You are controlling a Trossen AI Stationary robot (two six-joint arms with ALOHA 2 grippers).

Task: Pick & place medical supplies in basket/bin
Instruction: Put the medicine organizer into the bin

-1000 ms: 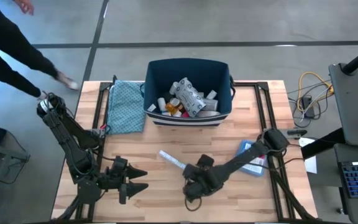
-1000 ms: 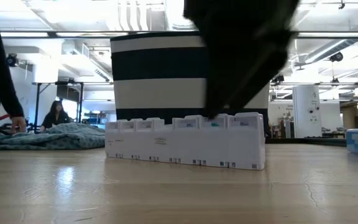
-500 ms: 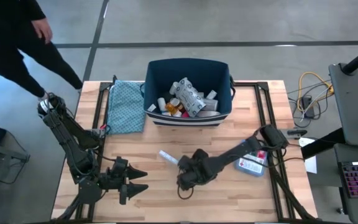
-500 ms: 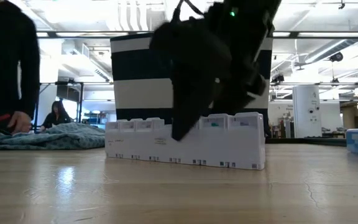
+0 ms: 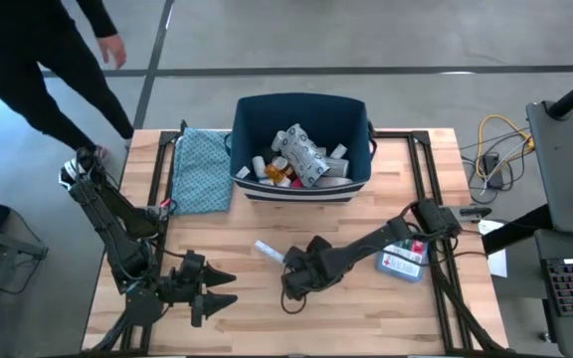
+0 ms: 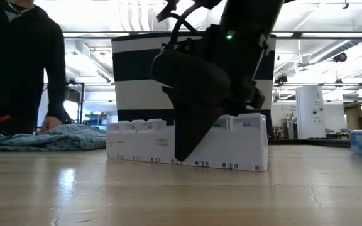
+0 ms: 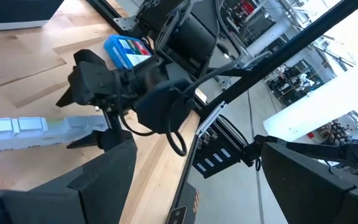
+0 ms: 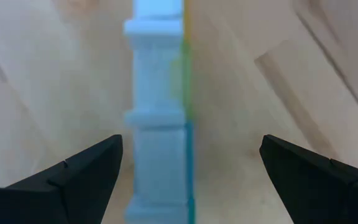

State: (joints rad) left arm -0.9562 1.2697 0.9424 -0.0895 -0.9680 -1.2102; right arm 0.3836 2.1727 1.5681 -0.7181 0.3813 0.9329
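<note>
A long white pill organizer (image 5: 269, 251) lies flat on the table in front of the navy bin (image 5: 243, 139), which holds several supplies. The low view shows the organizer (image 6: 143, 144) broadside. My right gripper (image 5: 291, 282) points steeply down over the organizer's near-right end, open. In the right wrist view the organizer (image 8: 160, 124) runs between the two fingers (image 8: 73, 177), with gaps on both sides. My left gripper (image 5: 223, 288) waits open near the table's front left.
A flat blue-and-red packet (image 5: 403, 261) lies at the right, beside my right arm. A folded teal cloth (image 5: 200, 169) lies left of the bin. A person in dark clothes (image 5: 28, 60) stands beyond the table's far left corner. Bare wood lies between organizer and front edge.
My right gripper has moved toward the table's left edge and down, coming over the organizer's end with its fingers astride it, still open. The arm now covers less of the blue-and-red packet. The person at the far left has stepped closer to the table.
</note>
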